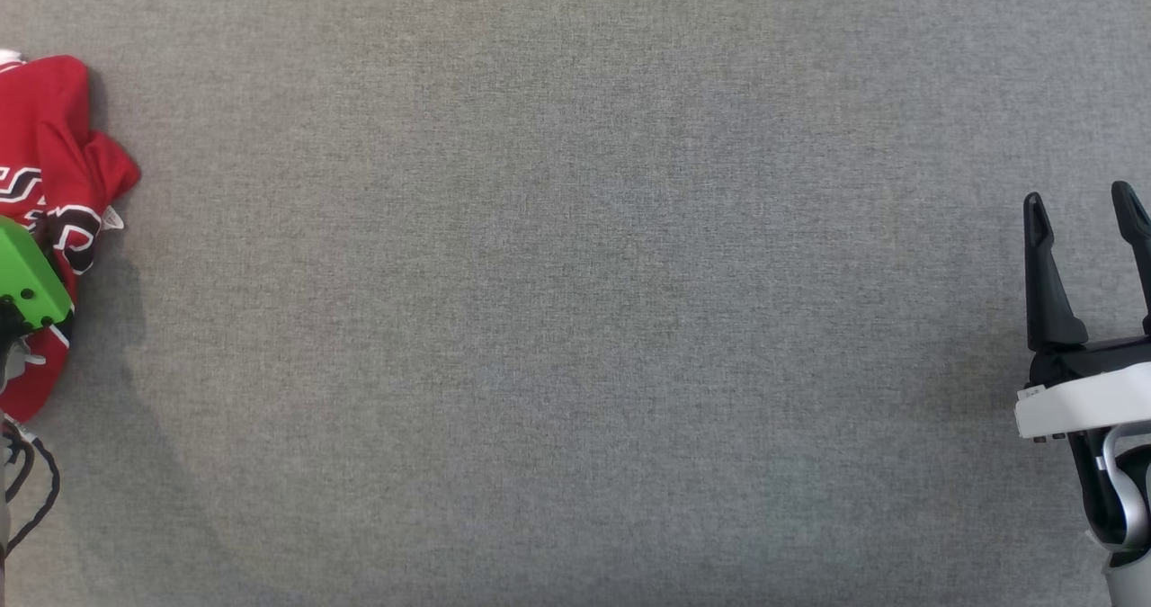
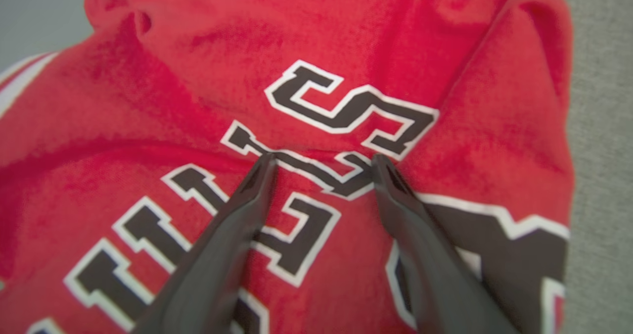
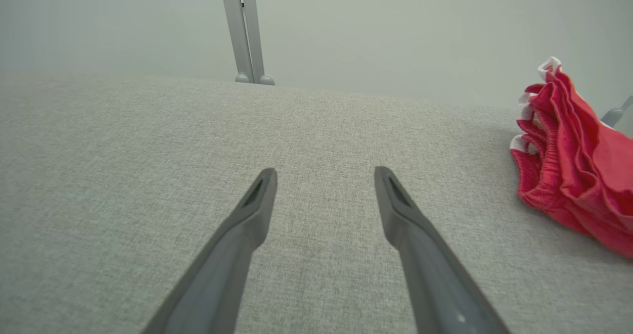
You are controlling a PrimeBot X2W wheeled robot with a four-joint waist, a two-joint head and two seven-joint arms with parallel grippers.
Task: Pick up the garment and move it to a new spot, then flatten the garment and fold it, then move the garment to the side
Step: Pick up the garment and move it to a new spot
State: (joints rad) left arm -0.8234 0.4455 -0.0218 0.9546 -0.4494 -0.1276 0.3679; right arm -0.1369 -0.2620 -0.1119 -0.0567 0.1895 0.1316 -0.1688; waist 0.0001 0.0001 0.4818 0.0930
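At the far left edge of the grey surface (image 1: 575,319): the garment (image 1: 54,139) is lying bunched in a heap, red with black, white-edged lettering.
Left gripper (image 2: 321,163): its two dark fingers are standing apart, pointing down onto the lettering; the wrist view is not showing whether the tips are pressing into the cloth.
Green housing (image 1: 27,274): it is overlapping the garment's lower part in the head view, with a black cable (image 1: 36,490) looping beneath it.
Right gripper (image 1: 1079,198): it is hovering at the far right, well apart from the garment, fingers spread wide and gripping nothing, bare grey surface lying between them.
Right wrist view: the garment's white-trimmed folds are piling up at the right side, and a metal post (image 3: 245,27) is rising beyond the surface's far edge.
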